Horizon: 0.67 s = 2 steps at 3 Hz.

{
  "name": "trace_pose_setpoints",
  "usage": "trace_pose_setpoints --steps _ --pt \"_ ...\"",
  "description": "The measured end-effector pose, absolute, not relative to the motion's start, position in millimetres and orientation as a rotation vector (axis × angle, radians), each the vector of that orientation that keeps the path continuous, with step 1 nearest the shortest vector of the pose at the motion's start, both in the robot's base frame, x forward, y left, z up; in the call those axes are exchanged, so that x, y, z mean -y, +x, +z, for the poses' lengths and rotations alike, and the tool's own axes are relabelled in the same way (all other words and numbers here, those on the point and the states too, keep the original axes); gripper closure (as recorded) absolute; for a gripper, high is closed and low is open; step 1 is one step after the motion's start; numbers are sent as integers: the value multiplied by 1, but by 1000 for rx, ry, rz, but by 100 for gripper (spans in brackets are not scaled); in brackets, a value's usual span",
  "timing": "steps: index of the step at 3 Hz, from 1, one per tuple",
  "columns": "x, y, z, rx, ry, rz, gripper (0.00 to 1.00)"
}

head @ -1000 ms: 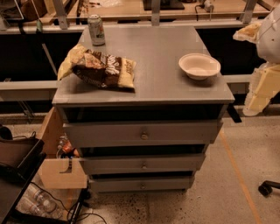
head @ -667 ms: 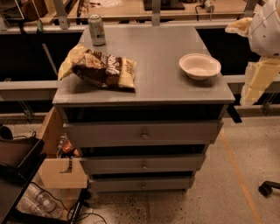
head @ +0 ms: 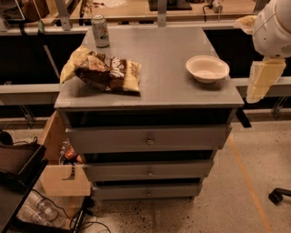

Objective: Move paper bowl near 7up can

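Observation:
The paper bowl (head: 207, 68) is off-white and stands upright on the right side of the grey cabinet top (head: 163, 50). The 7up can (head: 100, 31) stands upright at the far left corner of the same top, well apart from the bowl. My gripper (head: 263, 77) hangs at the right edge of the view, beside the cabinet's right side and a little right of the bowl. It holds nothing that I can see and does not touch the bowl.
A brown and yellow snack bag (head: 103, 70) lies on the left half of the top, in front of the can. The cabinet has three drawers (head: 148, 141). A cardboard box (head: 63, 177) and bottles sit on the floor at the left. A workbench (head: 182, 9) runs behind.
My arm has shifted slightly left, toward the cabinet's right edge. The bowl, the can and the bag have not moved.

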<state>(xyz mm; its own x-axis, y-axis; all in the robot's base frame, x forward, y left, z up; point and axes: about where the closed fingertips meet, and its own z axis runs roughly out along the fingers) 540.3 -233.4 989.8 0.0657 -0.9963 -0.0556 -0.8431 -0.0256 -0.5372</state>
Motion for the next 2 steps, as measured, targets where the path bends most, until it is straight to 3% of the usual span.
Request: trace_pose_setpoints --steps 2 --pt "230 577 966 -1641 -1808 -402 0"
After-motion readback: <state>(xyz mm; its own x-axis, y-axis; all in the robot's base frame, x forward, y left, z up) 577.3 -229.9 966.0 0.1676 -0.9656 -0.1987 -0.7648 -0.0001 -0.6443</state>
